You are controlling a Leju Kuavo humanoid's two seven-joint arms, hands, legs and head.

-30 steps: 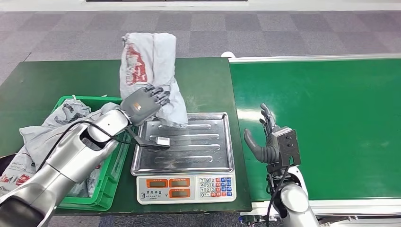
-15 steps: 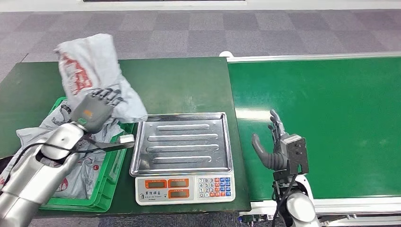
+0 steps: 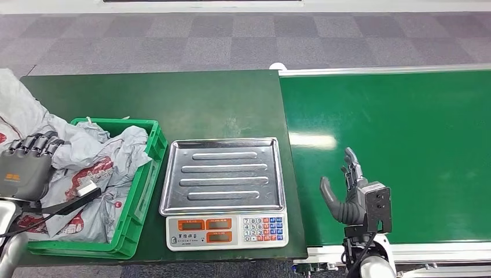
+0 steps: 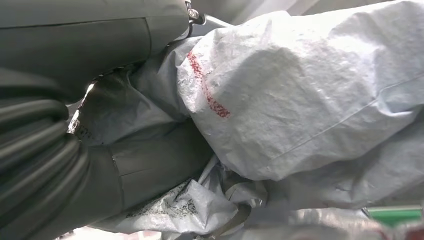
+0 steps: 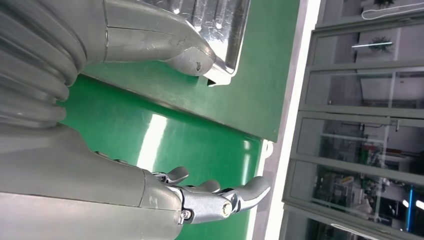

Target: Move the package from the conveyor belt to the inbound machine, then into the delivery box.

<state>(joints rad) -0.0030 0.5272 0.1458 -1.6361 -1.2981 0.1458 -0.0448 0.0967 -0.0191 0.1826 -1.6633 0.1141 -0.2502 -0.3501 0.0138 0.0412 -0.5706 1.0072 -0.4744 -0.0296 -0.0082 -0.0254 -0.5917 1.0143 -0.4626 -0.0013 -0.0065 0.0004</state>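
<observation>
Nearest, the scale [image 3: 224,191] is sitting bare on the worktop [image 3: 202,104], and it serves here as the landmark. Just left of it, the green crate [image 3: 142,191] is holding a heap of grey bags. At the crate's far-left side the left hand [image 3: 24,168] is gripping the package [image 3: 17,119], a grey bag with red print; in the left wrist view the fingers [image 4: 150,170] are wrapping under its crumpled skin.

The bag is hanging partly beyond the crate's outer rim, so my judgement is that the hand should be carrying it back over the crate's middle and lowering before letting go.

Its long axis seems to be running away from the scale toward the far left, though the frame edge is cutting it off.

Right of the scale, over the belt [image 3: 405,145], the right hand [image 3: 350,194] is hanging with fingers spread, gripping nothing.
</observation>
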